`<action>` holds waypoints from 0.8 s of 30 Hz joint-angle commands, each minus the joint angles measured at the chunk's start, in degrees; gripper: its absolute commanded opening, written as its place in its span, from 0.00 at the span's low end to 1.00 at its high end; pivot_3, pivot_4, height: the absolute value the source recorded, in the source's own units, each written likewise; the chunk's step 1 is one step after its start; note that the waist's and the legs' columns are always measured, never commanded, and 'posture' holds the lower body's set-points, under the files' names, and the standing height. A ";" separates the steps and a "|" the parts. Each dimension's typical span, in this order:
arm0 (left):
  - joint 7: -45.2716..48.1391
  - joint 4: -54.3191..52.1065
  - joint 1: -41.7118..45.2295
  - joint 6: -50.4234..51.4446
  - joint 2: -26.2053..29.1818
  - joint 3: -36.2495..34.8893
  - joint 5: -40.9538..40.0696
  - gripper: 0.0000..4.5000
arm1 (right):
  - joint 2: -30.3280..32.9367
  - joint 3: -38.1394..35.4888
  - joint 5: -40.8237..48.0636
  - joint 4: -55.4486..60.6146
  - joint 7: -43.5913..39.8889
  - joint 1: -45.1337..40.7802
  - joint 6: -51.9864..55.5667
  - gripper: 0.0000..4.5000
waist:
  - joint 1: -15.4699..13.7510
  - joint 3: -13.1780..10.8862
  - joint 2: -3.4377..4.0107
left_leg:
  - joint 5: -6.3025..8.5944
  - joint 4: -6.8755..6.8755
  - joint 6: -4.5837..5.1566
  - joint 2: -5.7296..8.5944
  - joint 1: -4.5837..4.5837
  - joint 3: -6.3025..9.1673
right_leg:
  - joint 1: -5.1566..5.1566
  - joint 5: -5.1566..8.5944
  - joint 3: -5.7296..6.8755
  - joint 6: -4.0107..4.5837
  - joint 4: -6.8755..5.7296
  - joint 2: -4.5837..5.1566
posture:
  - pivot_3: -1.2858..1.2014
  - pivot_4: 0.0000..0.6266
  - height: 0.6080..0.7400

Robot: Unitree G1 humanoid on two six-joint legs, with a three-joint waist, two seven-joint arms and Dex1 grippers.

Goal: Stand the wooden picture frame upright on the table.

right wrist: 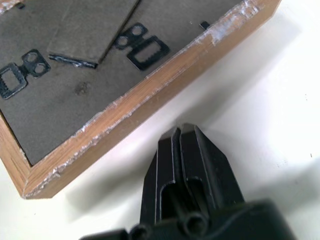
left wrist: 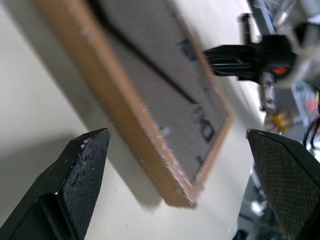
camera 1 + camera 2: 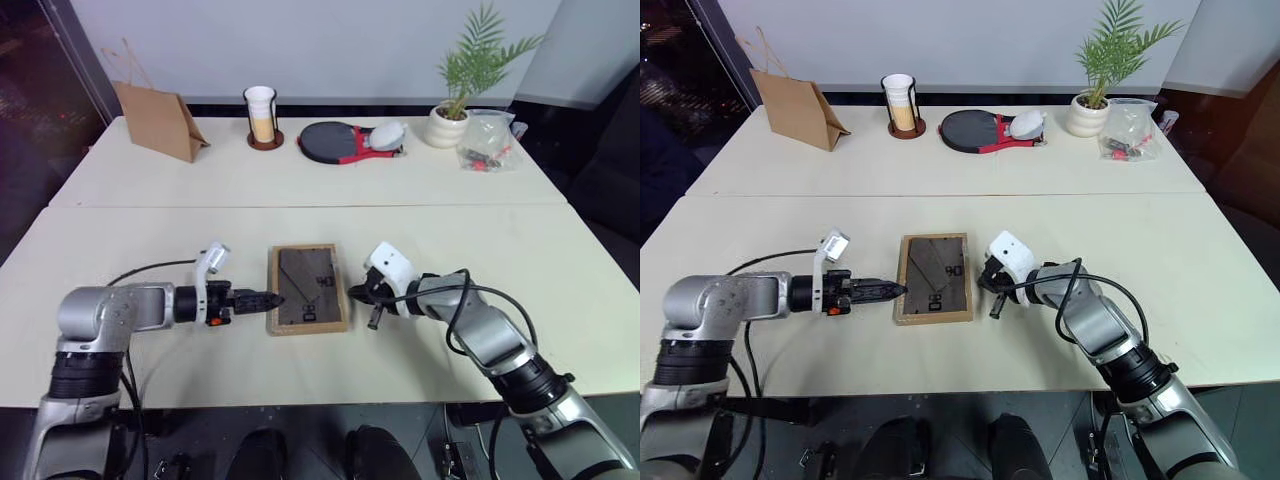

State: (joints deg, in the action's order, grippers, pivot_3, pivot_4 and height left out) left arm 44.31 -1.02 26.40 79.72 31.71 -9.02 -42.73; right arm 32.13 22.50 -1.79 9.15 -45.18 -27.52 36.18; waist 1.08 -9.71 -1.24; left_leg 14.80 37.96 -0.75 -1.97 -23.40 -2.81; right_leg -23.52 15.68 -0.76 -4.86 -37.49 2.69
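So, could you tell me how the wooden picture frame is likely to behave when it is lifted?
The wooden picture frame looks rigid, so it should lift without flexing. It lies flat, back up, on the table, so its low edges may be hard to pinch. Its fold-out stand might swing loose.

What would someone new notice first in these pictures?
The frame lies back-up in the middle of the near table, with the left gripper open at its left edge and the right gripper shut just off its right edge. At the far end stand a paper bag and a potted plant.
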 commanded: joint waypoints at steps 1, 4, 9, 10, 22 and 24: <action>-3.24 0.43 0.49 -0.05 -0.65 -1.22 0.61 0.99 | -0.62 1.69 -0.56 1.60 -1.24 -0.85 -0.82 0.00 | 0.00 0.01 -0.01 | 0.00 0.00 0.00 -0.01 0.00 0.00 | 0.00 0.00 0.00 0.00 0.00 0.01 | 0.52 0.24 1.00; -4.69 2.19 -0.16 -0.94 -1.83 -1.24 0.91 0.99 | -1.18 2.66 -0.05 2.21 -3.06 -1.60 -1.71 0.00 | -0.05 0.01 0.00 | 0.00 0.00 0.00 0.00 0.08 -0.01 | 0.08 0.00 0.00 0.01 0.00 0.06 | 0.52 0.24 1.00; -5.18 5.20 -0.57 -1.99 -3.76 -1.94 0.49 0.99 | -2.38 3.07 1.65 2.15 -5.93 -2.06 -1.67 0.00 | -0.26 0.05 0.01 | 0.00 0.00 -0.01 0.00 0.15 -0.01 | 0.18 0.00 0.00 0.03 0.00 0.15 | 0.52 0.24 1.00; -5.14 6.15 -0.69 -2.15 -4.28 -2.36 0.27 0.99 | -2.88 2.97 1.97 1.95 -6.29 -2.19 -1.65 0.00 | -0.27 0.06 0.02 | 0.00 0.01 -0.01 0.00 0.16 0.00 | 0.19 0.00 0.00 0.03 0.00 0.16 | 0.52 0.24 1.00; -0.79 5.67 -2.47 2.38 -6.79 -7.08 -9.09 0.48 | -3.77 1.27 1.29 -0.37 -6.64 -4.23 -1.97 0.00 | -0.29 0.06 0.00 | 0.00 0.01 -0.02 0.02 -0.01 0.03 | 0.04 0.00 0.00 0.02 0.01 0.30 | 0.52 0.24 1.00; -0.24 5.01 -2.74 3.56 -6.59 -7.33 -10.39 0.25 | -3.42 0.96 1.12 -0.38 -6.47 -4.36 -2.02 0.00 | -0.35 0.06 0.00 | 0.00 0.00 -0.02 0.01 -0.04 0.04 | 0.01 0.00 0.02 0.02 0.02 0.30 | 0.52 0.24 1.00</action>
State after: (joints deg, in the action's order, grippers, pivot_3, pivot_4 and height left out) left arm 43.45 5.64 23.38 82.10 24.90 -16.25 -51.12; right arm 28.74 24.93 -1.01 7.34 -51.92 -30.43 35.08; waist 0.73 -9.65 -1.24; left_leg 14.81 37.95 -0.77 -1.97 -23.44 -2.76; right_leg -23.50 15.68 -0.72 -4.83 -37.46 3.00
